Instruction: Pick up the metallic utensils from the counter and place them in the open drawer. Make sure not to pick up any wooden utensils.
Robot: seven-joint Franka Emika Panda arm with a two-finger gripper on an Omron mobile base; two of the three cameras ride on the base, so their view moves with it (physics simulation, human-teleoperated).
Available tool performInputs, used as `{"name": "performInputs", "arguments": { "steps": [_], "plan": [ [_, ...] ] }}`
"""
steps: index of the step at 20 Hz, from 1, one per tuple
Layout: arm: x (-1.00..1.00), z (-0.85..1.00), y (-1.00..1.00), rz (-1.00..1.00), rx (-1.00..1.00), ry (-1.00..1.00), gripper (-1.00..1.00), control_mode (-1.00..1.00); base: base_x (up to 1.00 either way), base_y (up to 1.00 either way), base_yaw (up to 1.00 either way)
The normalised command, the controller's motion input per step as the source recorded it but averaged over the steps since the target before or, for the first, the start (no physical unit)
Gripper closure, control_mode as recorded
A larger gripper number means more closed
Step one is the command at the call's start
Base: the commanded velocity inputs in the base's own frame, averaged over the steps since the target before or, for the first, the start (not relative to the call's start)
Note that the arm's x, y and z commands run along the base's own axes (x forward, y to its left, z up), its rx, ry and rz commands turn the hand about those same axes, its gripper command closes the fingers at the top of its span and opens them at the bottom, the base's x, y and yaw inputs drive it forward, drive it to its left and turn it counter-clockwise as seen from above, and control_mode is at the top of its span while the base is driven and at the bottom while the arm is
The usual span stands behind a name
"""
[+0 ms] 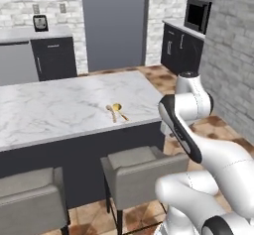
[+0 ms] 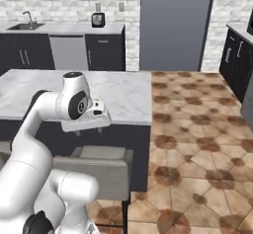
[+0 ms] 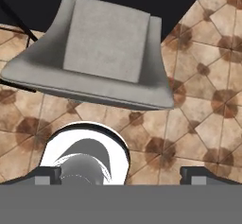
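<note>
The counter [image 1: 59, 105] is a white veined marble island top over a dark base. Near its front edge lie two small utensils side by side: a pale greyish one [image 1: 110, 113] and a yellow round-headed one [image 1: 117, 108]; they are too small to tell apart further. In the right base view the arm hides that part of the counter [image 2: 123, 95]. My gripper [image 2: 89, 131] hangs off the counter's front edge, pointing down over a grey stool. In the hand view the gripper [image 3: 125, 176] is open, its fingertips [image 3: 47, 176] wide apart with nothing between them. The drawer is out of view.
Two grey upholstered stools [image 1: 141, 164] [image 1: 30, 194] stand along the island's near side; the right one [image 3: 108, 48] sits directly under the hand. Brown tiled floor [image 2: 197, 129] opens to the right. Dark wall cabinets [image 1: 54, 55] and a tall grey door [image 1: 114, 23] stand behind.
</note>
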Motion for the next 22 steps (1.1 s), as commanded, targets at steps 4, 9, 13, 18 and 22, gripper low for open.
{"name": "performInputs", "arguments": {
  "steps": [4,9,13,18,22],
  "plan": [
    [0.00,0.00,0.00,0.00,0.00,0.00,-1.00,1.00,0.58,0.00,-0.13],
    [0.00,0.00,0.00,0.00,0.00,0.00,-1.00,1.00,0.96,0.01,0.00],
    [0.00,0.00,0.00,0.00,0.00,0.00,-1.00,1.00,0.96,0.08,0.15],
    [0.00,0.00,0.00,0.00,0.00,0.00,-1.00,1.00,0.44,0.00,0.15],
    [0.00,0.00,0.00,0.00,0.00,0.00,-1.00,1.00,0.00,0.00,0.00]
  ]
}}
